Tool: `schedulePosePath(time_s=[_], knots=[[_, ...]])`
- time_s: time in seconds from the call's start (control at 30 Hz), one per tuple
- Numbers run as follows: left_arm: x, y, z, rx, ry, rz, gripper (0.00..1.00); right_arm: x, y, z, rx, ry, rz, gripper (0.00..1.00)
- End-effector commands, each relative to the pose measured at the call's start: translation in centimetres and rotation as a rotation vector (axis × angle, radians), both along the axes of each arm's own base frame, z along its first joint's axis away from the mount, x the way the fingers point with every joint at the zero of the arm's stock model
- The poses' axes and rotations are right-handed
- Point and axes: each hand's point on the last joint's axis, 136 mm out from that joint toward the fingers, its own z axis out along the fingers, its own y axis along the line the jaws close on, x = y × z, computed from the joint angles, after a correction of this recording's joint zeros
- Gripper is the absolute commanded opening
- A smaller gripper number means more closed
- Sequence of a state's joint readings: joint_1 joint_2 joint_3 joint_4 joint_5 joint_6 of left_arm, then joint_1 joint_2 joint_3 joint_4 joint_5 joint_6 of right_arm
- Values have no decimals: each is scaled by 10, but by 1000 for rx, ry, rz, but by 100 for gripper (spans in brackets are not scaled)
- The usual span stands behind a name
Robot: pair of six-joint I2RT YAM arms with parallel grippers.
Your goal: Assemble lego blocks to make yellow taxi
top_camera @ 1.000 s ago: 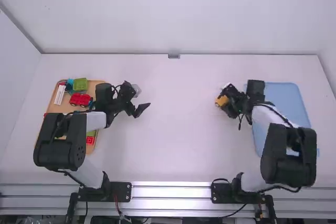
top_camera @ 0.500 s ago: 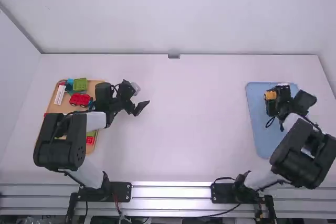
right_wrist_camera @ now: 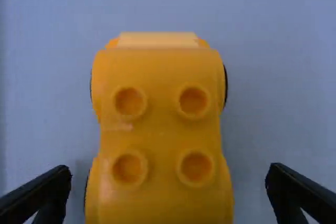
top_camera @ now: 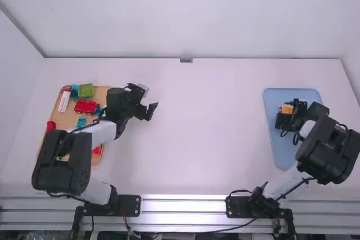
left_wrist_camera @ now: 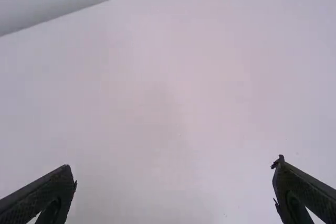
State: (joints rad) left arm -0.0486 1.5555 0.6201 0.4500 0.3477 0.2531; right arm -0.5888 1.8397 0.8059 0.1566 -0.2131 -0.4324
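Over the blue tray (top_camera: 271,139), my right gripper (top_camera: 285,115) is low at the yellow car (top_camera: 286,109). In the right wrist view the car (right_wrist_camera: 161,135) rests on its wheels with four studs up, and my right gripper (right_wrist_camera: 169,168) is open with a gap on each side of it. My left gripper (top_camera: 148,100) hovers open over the white table just right of the wooden tray (top_camera: 104,155); in the left wrist view the left gripper (left_wrist_camera: 174,166) has bare table between its wide-set fingers.
The wooden tray at the left holds a red car piece (top_camera: 86,106), a green block (top_camera: 86,90), a white piece (top_camera: 64,102), a teal block (top_camera: 81,122) and a red piece (top_camera: 51,126). The left arm partly covers this tray. White walls stand behind the table.
The right arm has carried the yellow car rightward from the table to the blue tray, and its gripper has let go. My left arm has shifted slightly, its gripper still open.
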Motion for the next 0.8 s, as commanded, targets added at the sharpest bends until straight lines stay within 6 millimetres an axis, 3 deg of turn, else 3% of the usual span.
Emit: schedulePosePath(time_s=[0.0, 0.17, 0.37, 0.5, 0.77], knots=[[-2, 12, 27, 71, -55, 115, 99, 8, -2, 44, -97, -42, -11, 99], [-23, 17, 70, 193, -124, 235, 99, 0, 25, 94, -197, -31, 14, 99], [-57, -4, 134, 167, -272, 208, 99, -3, 111, 155, -250, -118, 243, 98], [-81, -5, 169, 117, -356, 198, 99, -8, 164, 191, -281, -218, 395, 98], [-98, 14, 134, 46, -252, 235, 90, -15, 193, 197, -232, -319, 406, 90]])
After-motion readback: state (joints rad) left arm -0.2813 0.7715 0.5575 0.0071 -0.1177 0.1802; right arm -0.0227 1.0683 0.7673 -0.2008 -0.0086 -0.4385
